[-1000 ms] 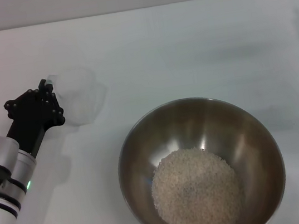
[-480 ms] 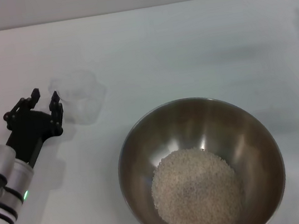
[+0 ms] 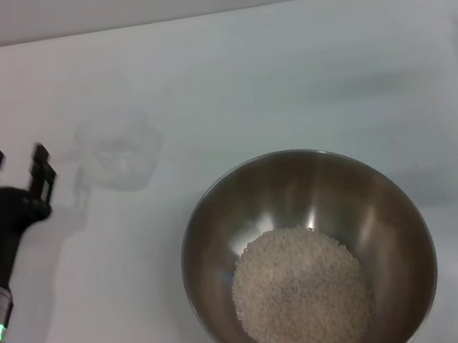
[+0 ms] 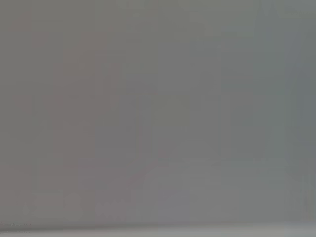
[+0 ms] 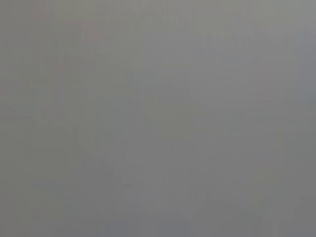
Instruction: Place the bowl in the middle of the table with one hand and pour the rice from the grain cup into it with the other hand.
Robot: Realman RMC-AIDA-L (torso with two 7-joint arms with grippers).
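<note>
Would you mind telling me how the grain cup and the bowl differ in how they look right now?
The grain cup is clear plastic and much smaller; the bowl is shiny steel and far wider. The cup looks empty, while the bowl holds a heap of rice. The cup sits nearer the open left gripper than the bowl does. Both stand upright on the table.

The head view is bright and evenly lit from above — the table [image 3: 283, 68] washes out to near-white, and the grain cup [image 3: 118, 149] almost melts into it, its outline soft. The left gripper [image 3: 13, 160] throws a faint grey shadow toward the cup, and the bowl [image 3: 218, 216] shows dull reflections on its inner wall. Both wrist views are blank grey haze — nothing is in focus.
</note>
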